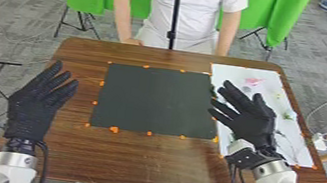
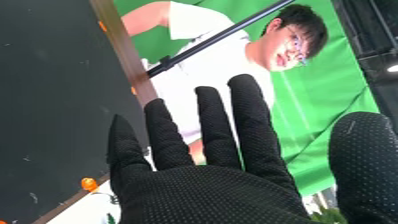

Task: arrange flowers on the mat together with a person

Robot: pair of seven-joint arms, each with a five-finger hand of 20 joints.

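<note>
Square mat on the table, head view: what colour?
Dark grey, close to black; the mat shows best in the head view.

Black-gloved fingers (image 2: 253,115) are straight, thumb (image 2: 362,160) apart, the dark mat (image 2: 53,100) beyond.

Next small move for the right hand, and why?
Probably lower the right hand toward the flowers on the white sheet: it hangs open above that sheet, holding nothing, and the dark mat has no flowers on it, so picking one seems the likely start.
</note>
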